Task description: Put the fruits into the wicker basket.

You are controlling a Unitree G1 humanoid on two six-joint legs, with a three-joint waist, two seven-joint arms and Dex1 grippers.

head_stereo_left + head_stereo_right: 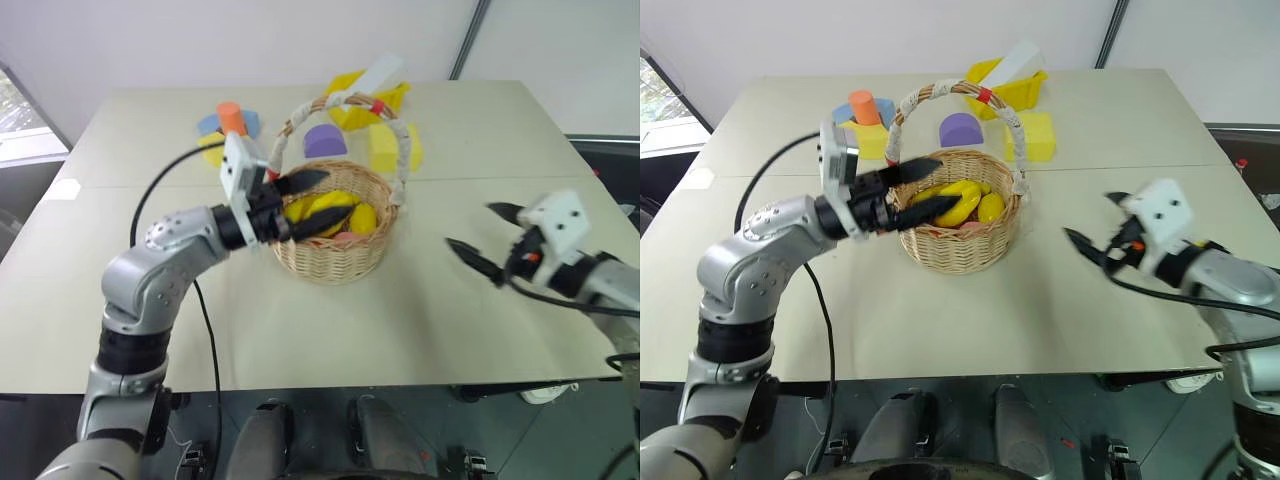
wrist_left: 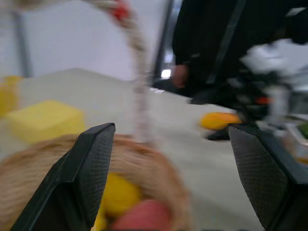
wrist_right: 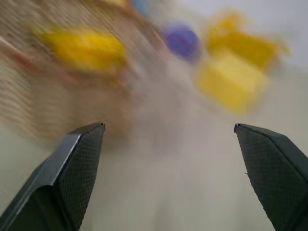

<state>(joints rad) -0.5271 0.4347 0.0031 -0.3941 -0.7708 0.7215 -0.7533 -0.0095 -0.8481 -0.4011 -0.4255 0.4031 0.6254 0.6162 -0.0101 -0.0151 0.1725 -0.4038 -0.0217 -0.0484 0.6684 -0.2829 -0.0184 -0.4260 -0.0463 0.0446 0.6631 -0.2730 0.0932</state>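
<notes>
We are looking over a pale table point(image 1: 970, 300), its far side carrying a yellow open box point(image 1: 1008, 90) and foam blocks: yellow point(image 1: 1032, 136), purple point(image 1: 960, 129) and orange point(image 1: 864, 107). The wicker basket point(image 1: 958, 215) is sitting mid-table, its banded handle arching overhead. Our left gripper point(image 1: 920, 191) is reaching over the basket's near rim, fingers spread and holding nothing. Our right gripper point(image 1: 1098, 225) is hanging well off to the right of the basket, fingers wide apart and empty. Some of the fruits point(image 1: 965, 203) are lying inside the basket.
</notes>
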